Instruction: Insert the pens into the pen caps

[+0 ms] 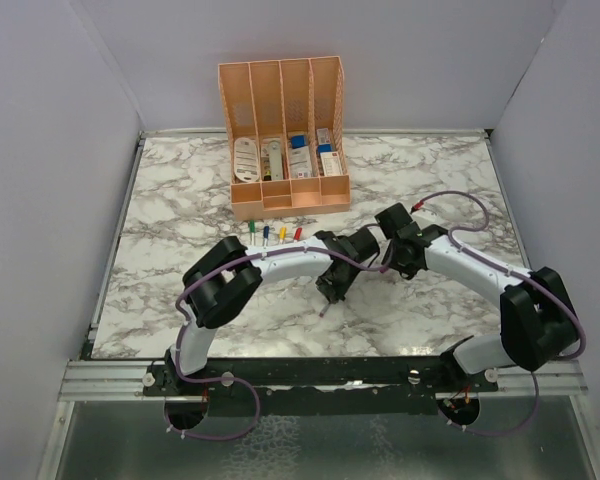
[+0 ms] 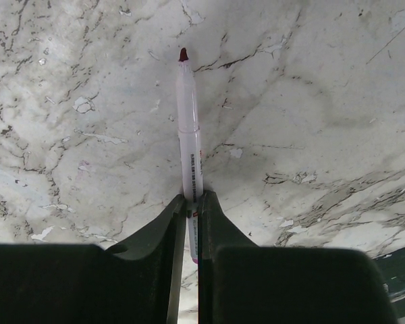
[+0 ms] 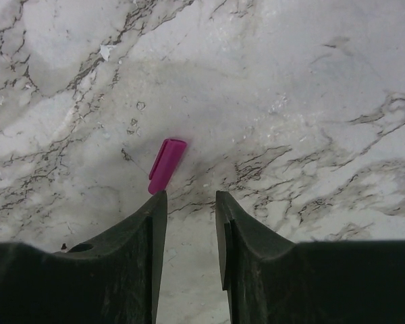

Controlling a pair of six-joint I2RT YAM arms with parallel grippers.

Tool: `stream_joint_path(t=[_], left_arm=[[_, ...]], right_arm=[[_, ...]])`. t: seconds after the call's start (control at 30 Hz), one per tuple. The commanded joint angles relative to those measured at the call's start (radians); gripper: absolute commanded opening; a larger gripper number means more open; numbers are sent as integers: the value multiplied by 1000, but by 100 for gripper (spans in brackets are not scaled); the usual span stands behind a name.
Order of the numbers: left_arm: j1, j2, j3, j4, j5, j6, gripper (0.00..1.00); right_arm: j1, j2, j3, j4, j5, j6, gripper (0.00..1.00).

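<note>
Marble desk (image 1: 180,200) seen from above, w/ a peach organiser (image 1: 280,100) at the far side. Just in front of it lies a row of four small pieces (image 1: 274,235), white w/ green, blue, yellow and red ends; too small to say more. Both arms reach in to mid-desk, wrists close together.

L wrist view: L fingers (image 2: 175,216) are closed tight on a pen (image 2: 189,128), gripping it near its rear end. The pen is thin, white and grey, and points up the picture. It ends in a dark red-purple tip. A purplish end shows btwn the fingers, below the grip. Can't tell if the pen touches the desk.

R wrist view: R fingers (image 3: 152,216) stand apart w/ nothing btwn them. A magenta cap (image 3: 167,165) lies flat on the desk. It sits just ahead of the finger on that view's left side, outside the gap.
</note>
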Motion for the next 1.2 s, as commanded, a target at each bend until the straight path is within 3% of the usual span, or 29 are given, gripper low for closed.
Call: stream_joint_path(t=[0.0, 0.53, 1.17], left_arm=[[92, 124, -111, -135, -496, 128, 0], [93, -25, -104, -176, -560, 101, 0], [93, -275, 48, -153, -436, 157, 0]], right_arm=[[-2, 55, 22, 33, -88, -3, 34], [-1, 137, 68, 81, -49, 48, 36], [-1, 180, 83, -11, 16, 137, 36]])
